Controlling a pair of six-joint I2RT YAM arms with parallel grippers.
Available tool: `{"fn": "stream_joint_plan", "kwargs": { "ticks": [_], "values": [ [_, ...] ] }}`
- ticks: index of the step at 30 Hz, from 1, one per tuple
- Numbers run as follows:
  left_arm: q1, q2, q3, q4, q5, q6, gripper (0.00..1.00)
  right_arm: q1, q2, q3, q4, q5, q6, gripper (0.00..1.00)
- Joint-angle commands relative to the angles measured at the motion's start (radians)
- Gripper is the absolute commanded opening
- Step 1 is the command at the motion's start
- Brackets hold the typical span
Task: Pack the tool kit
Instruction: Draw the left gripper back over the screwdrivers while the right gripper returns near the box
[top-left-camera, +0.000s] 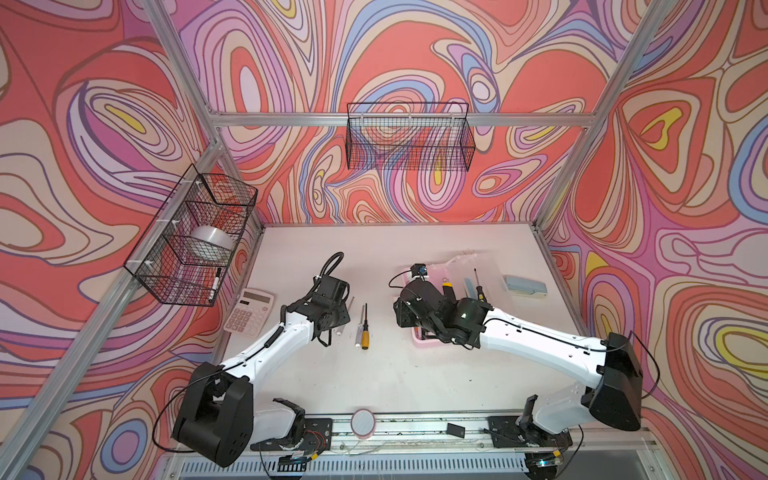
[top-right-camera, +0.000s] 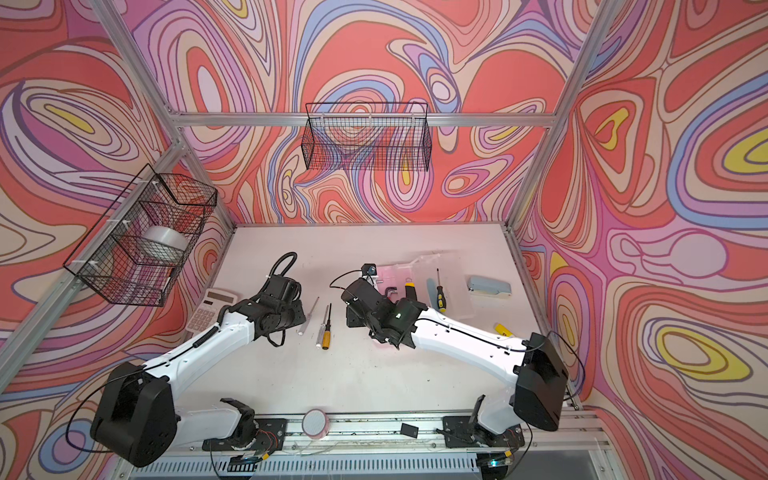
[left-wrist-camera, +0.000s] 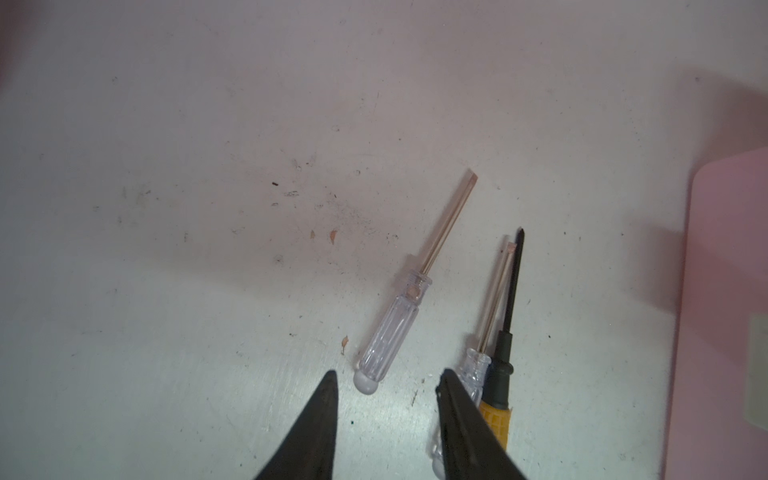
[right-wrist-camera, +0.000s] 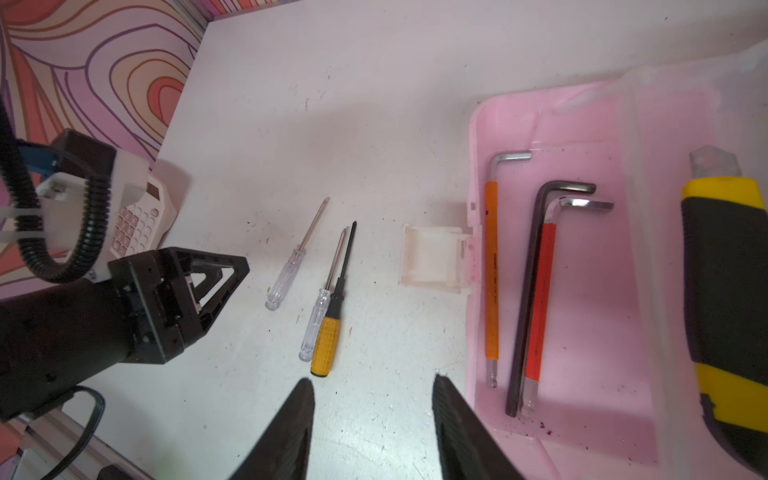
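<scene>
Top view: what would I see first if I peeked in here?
The swirly pink, orange and purple walls all around jump out first. Then the left arm and right arm reach over the white table. Between them lie three screwdrivers, and a pink tool box sits under the right arm.

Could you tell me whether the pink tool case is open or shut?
Open: the pink tool case shows its inside, with three hex keys lying on its floor.
</scene>
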Motion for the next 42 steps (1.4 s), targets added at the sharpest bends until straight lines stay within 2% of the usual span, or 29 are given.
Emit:
{"fn": "stream_joint_plan", "kwargs": {
  "ticks": [1, 10, 22, 34, 38, 42],
  "values": [
    [0.005, 0.054, 0.001, 0.035, 0.031, 0.032, 0.39, -0.016, -0.027, -0.023, -0.005, 0.007, -0.004, 0.49],
    [0.005, 0.158, 0.019, 0.07, 0.029, 0.056, 0.44, -0.089, -0.054, -0.068, 0.015, -0.041, -0.016, 0.49],
    [0.005, 0.317, 0.093, 0.084, 0.034, 0.074, 0.41, -0.105, -0.055, -0.077, 0.027, -0.044, -0.019, 0.49],
    [0.004, 0.336, 0.068, 0.096, 0.021, 0.068, 0.28, -0.112, -0.03, -0.088, 0.057, -0.053, -0.011, 0.49],
    [0.005, 0.37, 0.073, 0.098, 0.027, 0.073, 0.14, -0.114, -0.034, -0.09, 0.067, -0.068, -0.012, 0.49],
    [0.005, 0.382, 0.078, 0.096, 0.032, 0.074, 0.04, -0.113, -0.034, -0.078, 0.059, -0.061, -0.014, 0.49]
  ]
}}
